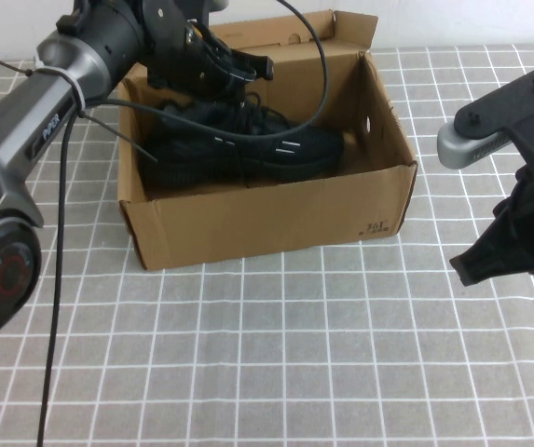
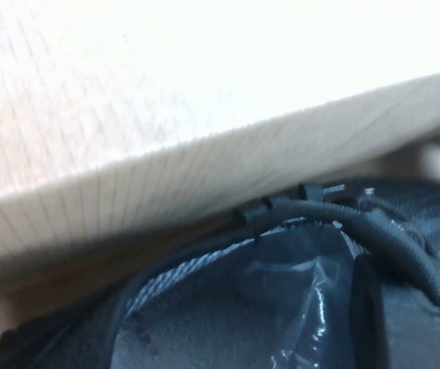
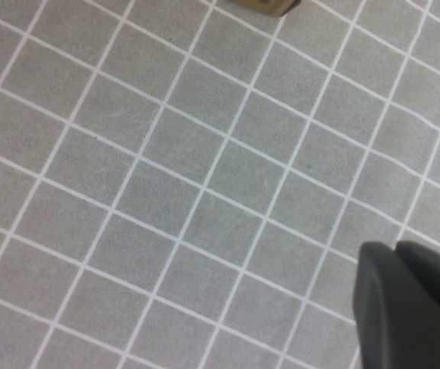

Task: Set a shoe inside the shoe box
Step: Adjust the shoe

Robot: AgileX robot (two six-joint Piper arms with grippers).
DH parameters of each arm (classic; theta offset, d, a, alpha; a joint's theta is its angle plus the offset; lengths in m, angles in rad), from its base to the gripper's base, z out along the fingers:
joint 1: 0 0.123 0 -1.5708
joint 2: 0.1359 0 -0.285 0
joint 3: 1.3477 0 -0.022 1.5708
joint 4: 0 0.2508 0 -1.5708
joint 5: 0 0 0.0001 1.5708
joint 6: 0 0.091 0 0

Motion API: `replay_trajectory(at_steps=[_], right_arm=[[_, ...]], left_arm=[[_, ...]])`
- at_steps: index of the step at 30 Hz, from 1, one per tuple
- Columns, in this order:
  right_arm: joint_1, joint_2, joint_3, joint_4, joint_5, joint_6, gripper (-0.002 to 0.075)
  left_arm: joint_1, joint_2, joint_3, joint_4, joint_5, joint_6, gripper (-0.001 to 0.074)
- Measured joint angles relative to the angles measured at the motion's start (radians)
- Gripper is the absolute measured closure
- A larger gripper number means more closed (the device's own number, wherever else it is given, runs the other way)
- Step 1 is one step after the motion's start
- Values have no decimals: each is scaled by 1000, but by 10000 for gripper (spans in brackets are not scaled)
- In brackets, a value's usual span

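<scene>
The black knit shoe [image 1: 276, 149] lies on its side inside the open brown shoe box [image 1: 267, 219], toe toward the right wall. My left gripper [image 1: 234, 88] reaches down into the box at the shoe's laces and collar. In the left wrist view one finger [image 2: 369, 307] presses against the shoe's knit side [image 2: 427, 330] beside the grey lining, under the box wall [image 2: 166, 169]; the other finger is hidden behind the fabric. My right gripper [image 1: 490, 261] hangs shut and empty over the table, right of the box; it also shows in the right wrist view [image 3: 395, 250].
The box's lid flap [image 1: 285, 33] stands open at the back. A black cable [image 1: 61, 279] runs down the left side. Grey tiled table [image 1: 294, 354] lies in front. A box corner [image 3: 266, 6] shows at the edge of the right wrist view.
</scene>
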State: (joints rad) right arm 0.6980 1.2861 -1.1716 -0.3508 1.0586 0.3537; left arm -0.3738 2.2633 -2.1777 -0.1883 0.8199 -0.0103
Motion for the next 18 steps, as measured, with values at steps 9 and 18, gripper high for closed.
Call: replay_trajectory(at_steps=[9,18], right_arm=[[0,0,0,0,0,0,742],[0,0,0,0,0,0,741]], left_arm=[[0,18,-2,0,-28,18,734],[4,38,-7,2,-34,42,734]])
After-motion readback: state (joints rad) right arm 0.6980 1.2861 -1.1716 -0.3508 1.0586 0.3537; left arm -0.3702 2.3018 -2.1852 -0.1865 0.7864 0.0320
